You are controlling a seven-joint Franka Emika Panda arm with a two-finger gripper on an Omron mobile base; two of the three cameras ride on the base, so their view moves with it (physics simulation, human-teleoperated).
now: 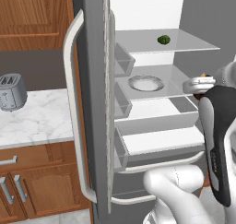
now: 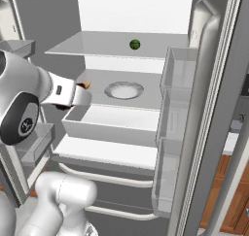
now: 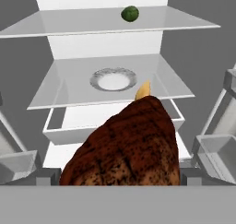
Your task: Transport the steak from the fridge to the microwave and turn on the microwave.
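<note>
Evidently the browned, mottled steak (image 3: 126,147) sat gripped between the spread fingers (image 3: 120,184) just outside the tall grey fridge (image 1: 94,103), its plate (image 3: 113,79) left bare; next, carrying it to the microwave.

Illumination is even and diffuse, with no visible light source. The fridge (image 2: 127,16) interior renders bright white; its side walls appear flat grey. Shadows beneath the glass shelves (image 1: 166,45) are faint. All views are sharp, without glare, blur, or edge distortion.
</note>
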